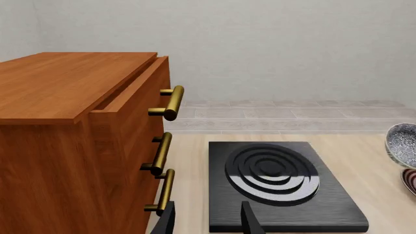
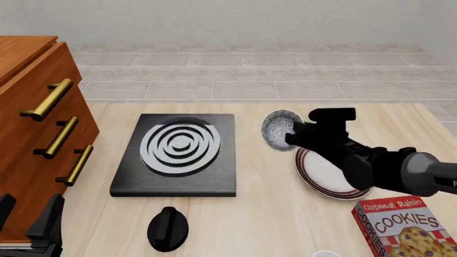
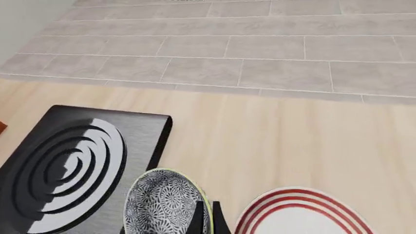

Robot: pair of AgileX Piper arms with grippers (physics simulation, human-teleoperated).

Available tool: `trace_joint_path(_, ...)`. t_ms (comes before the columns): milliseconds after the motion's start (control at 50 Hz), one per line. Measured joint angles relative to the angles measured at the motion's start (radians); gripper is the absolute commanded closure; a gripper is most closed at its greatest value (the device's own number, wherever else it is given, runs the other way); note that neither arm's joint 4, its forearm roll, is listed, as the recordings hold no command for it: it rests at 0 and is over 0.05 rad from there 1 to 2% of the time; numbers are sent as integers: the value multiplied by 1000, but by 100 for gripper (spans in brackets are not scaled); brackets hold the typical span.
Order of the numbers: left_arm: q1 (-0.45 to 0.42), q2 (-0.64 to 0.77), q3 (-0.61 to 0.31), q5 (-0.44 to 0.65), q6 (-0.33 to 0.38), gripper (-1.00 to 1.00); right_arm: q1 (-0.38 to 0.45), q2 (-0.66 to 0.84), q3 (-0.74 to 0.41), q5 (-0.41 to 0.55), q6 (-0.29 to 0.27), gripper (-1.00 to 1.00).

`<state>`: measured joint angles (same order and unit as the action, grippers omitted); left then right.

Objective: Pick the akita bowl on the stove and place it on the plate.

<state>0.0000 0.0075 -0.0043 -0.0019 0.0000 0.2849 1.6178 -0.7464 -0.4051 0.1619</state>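
My right gripper [image 3: 206, 218] is pinching the akita bowl [image 2: 281, 127] by its rim — tilted, between stove [image 2: 179, 155] and plate [image 2: 325, 176]; left gripper [image 1: 208, 219] released.

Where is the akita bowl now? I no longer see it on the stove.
In the front view, the akita bowl is held by the right gripper, between the stove and the plate.

I see wooden drawer cabinet [image 2: 32, 123] with brass handles at 9 o'clock | black round knob [image 2: 168, 228] at 6 o'clock on table [image 2: 264, 214] | cookies box [image 2: 405, 227] at 4 o'clock
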Motion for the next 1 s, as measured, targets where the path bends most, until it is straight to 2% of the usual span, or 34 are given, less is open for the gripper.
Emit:
trace_joint_path(260,0,0,0,0,0,-100,-117,-75,121,-38,-4,100)
trace_joint_path(620,0,0,0,0,0,-100,-239,-128,245,-100,-7,100)
trace_joint_path(1000,0,0,0,0,0,-100,-296,-40,292,-182,-35,100)
